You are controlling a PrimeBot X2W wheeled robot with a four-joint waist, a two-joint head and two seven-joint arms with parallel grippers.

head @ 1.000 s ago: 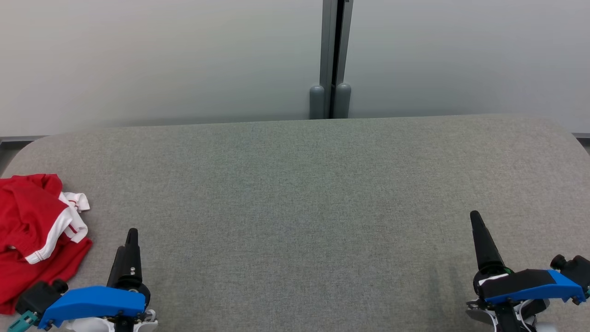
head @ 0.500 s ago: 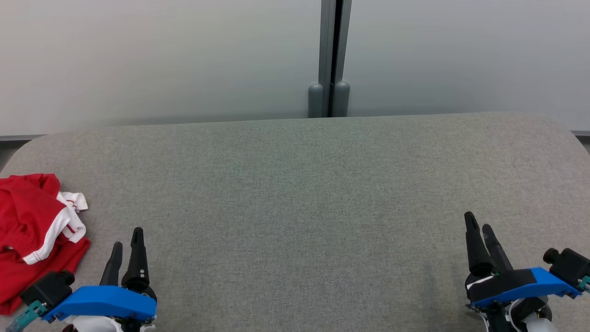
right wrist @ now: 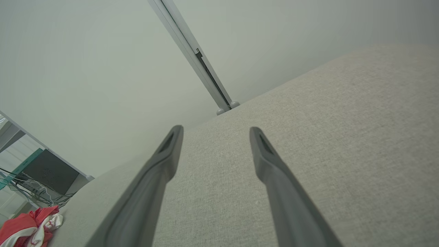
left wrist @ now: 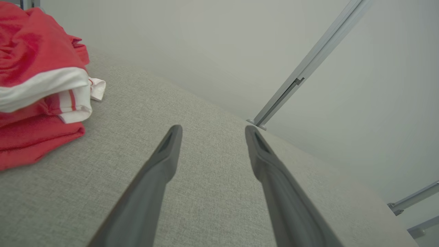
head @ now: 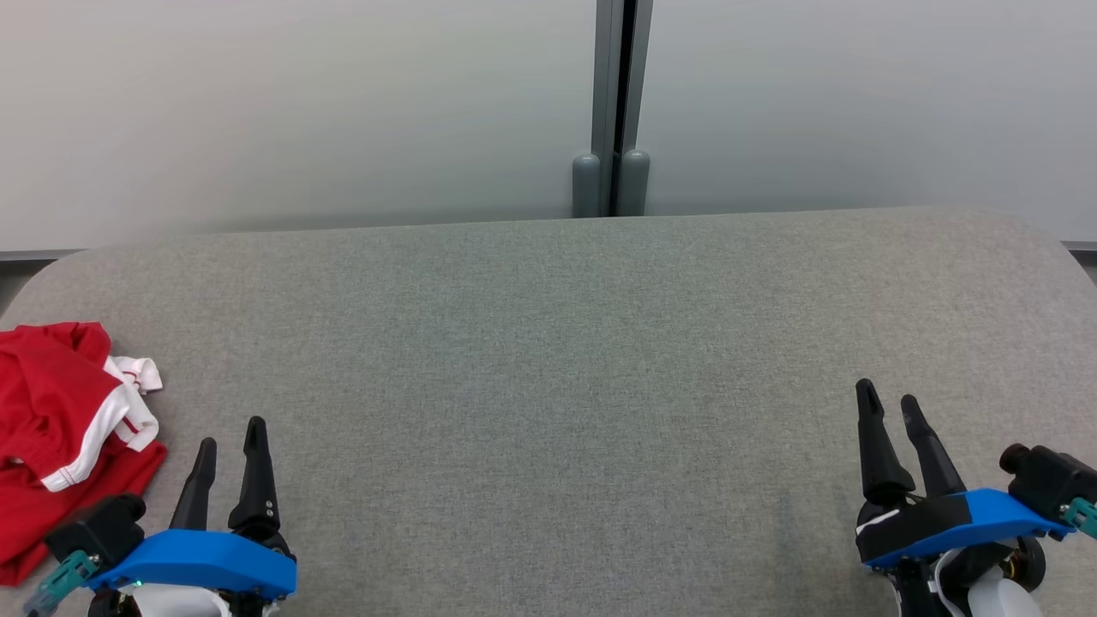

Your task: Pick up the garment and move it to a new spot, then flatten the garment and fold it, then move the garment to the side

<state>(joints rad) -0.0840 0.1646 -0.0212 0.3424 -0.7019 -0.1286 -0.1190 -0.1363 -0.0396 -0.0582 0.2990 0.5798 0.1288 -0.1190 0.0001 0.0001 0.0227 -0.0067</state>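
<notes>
Left gripper [head: 230, 433] jaws apart, holding nothing, over near-left corner of table [head: 548, 343]. Right gripper [head: 887, 392] likewise spread and empty, over table's near-right corner. Garment [head: 51, 411], red with white trim, lies crumpled at table's left edge, untouched by either gripper. My read: task at zero. Pick-up, move to new spot, flatten, fold, shift aside all pending. Left gripper closest for the grab.

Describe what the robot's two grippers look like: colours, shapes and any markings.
The left gripper and right gripper look alike: two long black fingers tapering to narrow tips, rising from a blue cover over white parts. A black block with a teal plug sits at the outer side. The right one carries a white stripe.
</notes>
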